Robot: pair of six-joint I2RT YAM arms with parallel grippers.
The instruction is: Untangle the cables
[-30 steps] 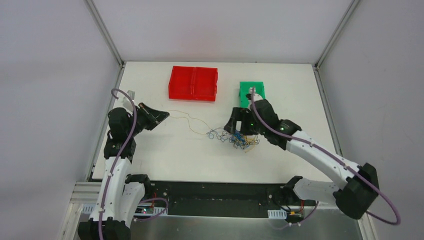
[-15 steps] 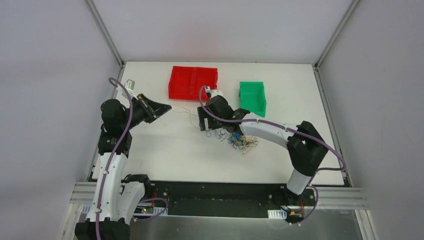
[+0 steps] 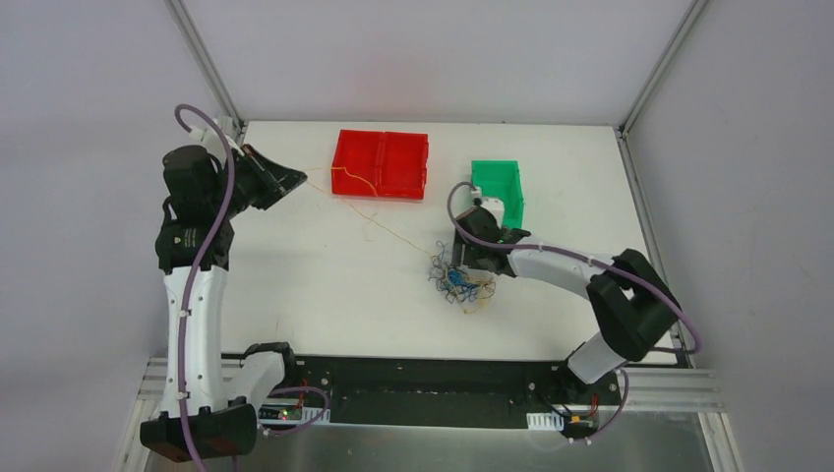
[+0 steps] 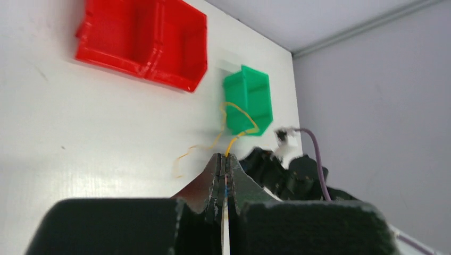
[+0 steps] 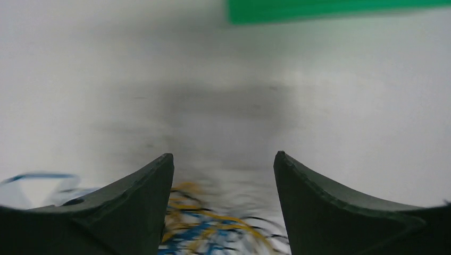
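**Operator:** Where is the tangle of cables (image 3: 460, 280)?
**Technician:** Right of the table's (image 3: 295, 295) centre, on the near side of the green bin (image 3: 497, 187).
**Operator:** Left gripper (image 4: 223, 158)?
**Technician:** Fingers pressed together, pinching one orange-yellow cable (image 4: 230, 147). It is raised near the far-left corner. The strand runs past the red bin (image 3: 382, 162) toward the tangle.
**Operator:** Right gripper (image 5: 223, 156)?
**Technician:** Jaws spread, low over the tangle

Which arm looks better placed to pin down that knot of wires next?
Right. The right gripper, open, hangs just over the tangle; the left gripper is far off, shut on a yellow wire.
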